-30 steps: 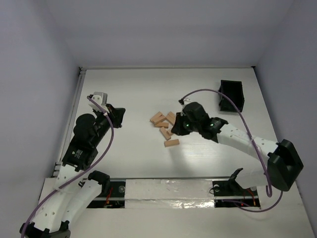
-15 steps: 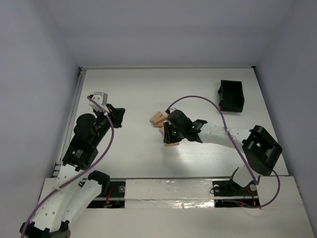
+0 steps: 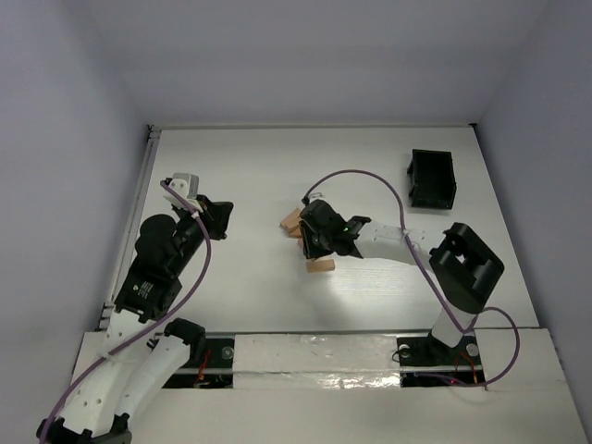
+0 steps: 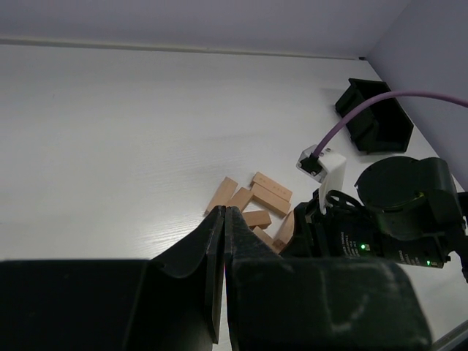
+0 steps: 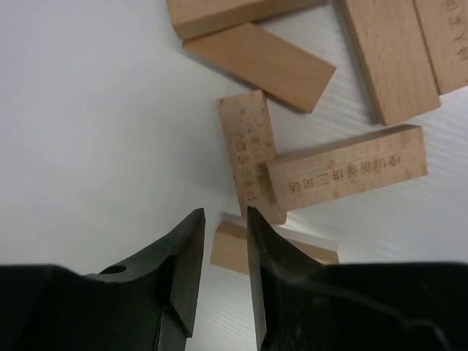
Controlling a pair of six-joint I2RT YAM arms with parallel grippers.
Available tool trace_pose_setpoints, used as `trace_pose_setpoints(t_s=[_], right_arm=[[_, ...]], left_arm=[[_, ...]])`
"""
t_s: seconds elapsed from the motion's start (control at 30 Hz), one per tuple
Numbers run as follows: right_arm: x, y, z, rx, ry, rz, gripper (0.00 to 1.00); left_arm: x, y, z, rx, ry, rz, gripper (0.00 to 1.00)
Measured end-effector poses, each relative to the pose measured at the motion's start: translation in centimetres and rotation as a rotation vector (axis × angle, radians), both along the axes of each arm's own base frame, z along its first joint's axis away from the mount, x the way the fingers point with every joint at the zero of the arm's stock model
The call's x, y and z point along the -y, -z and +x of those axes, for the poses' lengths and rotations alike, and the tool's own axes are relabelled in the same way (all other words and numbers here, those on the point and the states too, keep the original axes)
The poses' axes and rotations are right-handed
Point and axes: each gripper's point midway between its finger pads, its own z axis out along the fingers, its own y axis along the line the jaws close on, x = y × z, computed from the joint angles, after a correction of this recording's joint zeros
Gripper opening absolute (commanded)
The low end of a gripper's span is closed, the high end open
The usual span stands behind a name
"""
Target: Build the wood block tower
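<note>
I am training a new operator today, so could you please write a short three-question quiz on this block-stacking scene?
1. True or false: the left gripper is open.
2. Which gripper is above the wooden blocks? A) left gripper B) right gripper C) neither
3. Fill in: in the top view the black box stands to the ____ of the blocks.
Key: 1 false, it is shut; 2 B; 3 right.

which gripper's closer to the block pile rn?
Right. The right gripper hangs directly over the wooden block pile; the left gripper sits well off to the pile's left, apart from it.
</note>
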Motion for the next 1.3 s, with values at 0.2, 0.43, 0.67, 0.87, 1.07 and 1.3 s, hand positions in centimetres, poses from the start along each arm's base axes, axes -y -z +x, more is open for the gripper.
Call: trace_pose_setpoints(t_s=[0.2,0.43,0.67,0.87,1.07,1.3], right_arm=[[0.7,1.1,0.9,0.019,0.021,-0.073,0.40],[0.7,1.4,1.5,0.031,0.015,-0.103,0.42],[-0.5,1.4,2.6,0.051,-0.013,-0.112,0.38],[-1.6,1.3,3.7,0.075,-0.058,-0.127,0.37],[-3.6,1.2,4.8,0.090,-0.128,-0.120,0.36],[-6.0,1.0,5.2,0.083,-0.207,-0.078,0.39]], left_arm=[[0.1,-0.1,-0.2,0.005,0.011,-0.003,0.00],[0.3,-0.2,-0.3,0.005,0.020,-0.004,0.00],[0.3,-0.2,-0.3,0.005,0.022,-0.004,0.00],[0.3,-0.1,-0.3,0.004,0.022,-0.004,0.00],[0.3,-0.1,-0.2,0.003,0.022,-0.004,0.00],[0.4,0.3,0.0,-0.012,0.022,0.002,0.00]])
